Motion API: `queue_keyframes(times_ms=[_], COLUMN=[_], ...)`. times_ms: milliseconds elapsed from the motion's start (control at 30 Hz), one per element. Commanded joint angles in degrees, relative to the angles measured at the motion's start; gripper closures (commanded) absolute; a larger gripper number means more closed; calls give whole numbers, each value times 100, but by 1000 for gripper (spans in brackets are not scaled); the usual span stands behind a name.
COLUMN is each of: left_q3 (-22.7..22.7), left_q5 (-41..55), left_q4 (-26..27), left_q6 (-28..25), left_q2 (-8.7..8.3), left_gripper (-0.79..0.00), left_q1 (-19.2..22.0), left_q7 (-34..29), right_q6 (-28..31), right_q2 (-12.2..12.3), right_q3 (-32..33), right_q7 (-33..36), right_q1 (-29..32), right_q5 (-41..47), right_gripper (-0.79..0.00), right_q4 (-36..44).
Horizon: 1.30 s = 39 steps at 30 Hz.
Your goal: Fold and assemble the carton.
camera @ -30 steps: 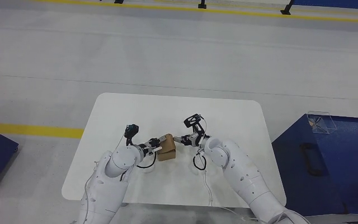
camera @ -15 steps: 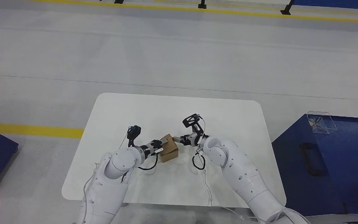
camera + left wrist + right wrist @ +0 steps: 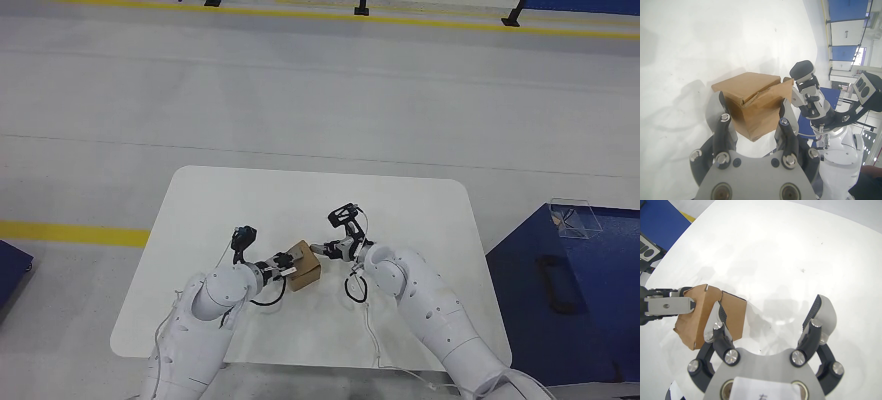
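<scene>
Left wrist view, left gripper point(image 3: 753, 98) clamping carton point(image 3: 758, 115)

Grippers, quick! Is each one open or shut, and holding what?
Left gripper: closed on the carton.
Right gripper: open, holding nothing, with one finger beside the carton.

The left gripper point(image 3: 752, 98) has shifted the carton point(image 3: 749, 85) toward the right gripper point(image 3: 768, 301).

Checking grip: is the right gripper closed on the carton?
No, the right gripper is open, with the carton outside its fingers.
</scene>
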<state>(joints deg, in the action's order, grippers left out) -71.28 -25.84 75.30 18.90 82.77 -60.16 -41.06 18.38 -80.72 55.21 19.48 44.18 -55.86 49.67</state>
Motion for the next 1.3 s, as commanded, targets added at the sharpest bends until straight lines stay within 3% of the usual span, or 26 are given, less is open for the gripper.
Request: queue_keyframes(times_ms=[0, 233, 900, 1033, 1100, 1133, 1267], left_q3=[10, 25, 293, 314, 295, 268, 73], left_q5=[20, 114, -63, -35, 8, 42, 14], left_q4=[-2, 31, -191, -206, -187, -155, 107], left_q6=[1, -3, 217, 236, 227, 220, 443], left_q2=[-5, -23, -68, -71, -75, -79, -112], left_gripper=[-477, -517, -428, -496, -634, -785, -785], left_q1=[4, 14, 189, 204, 199, 185, 57], left_q7=[5, 54, -39, 5, 65, 101, 471], right_q6=[8, 56, 22, 155, 218, 242, 190], right_q2=[-4, -10, -45, -7, 15, 23, 25], right_q3=[-2, 0, 51, 148, 177, 177, 149], right_q7=[6, -19, 1, -97, -84, -42, 98], right_q1=[-3, 24, -64, 1, 49, 72, 120], right_q5=[2, -20, 38, 40, 2, -22, -81], right_gripper=[-785, -785, -785, -785, -785, -785, -785], right_q4=[-12, 42, -99, -7, 62, 88, 144])
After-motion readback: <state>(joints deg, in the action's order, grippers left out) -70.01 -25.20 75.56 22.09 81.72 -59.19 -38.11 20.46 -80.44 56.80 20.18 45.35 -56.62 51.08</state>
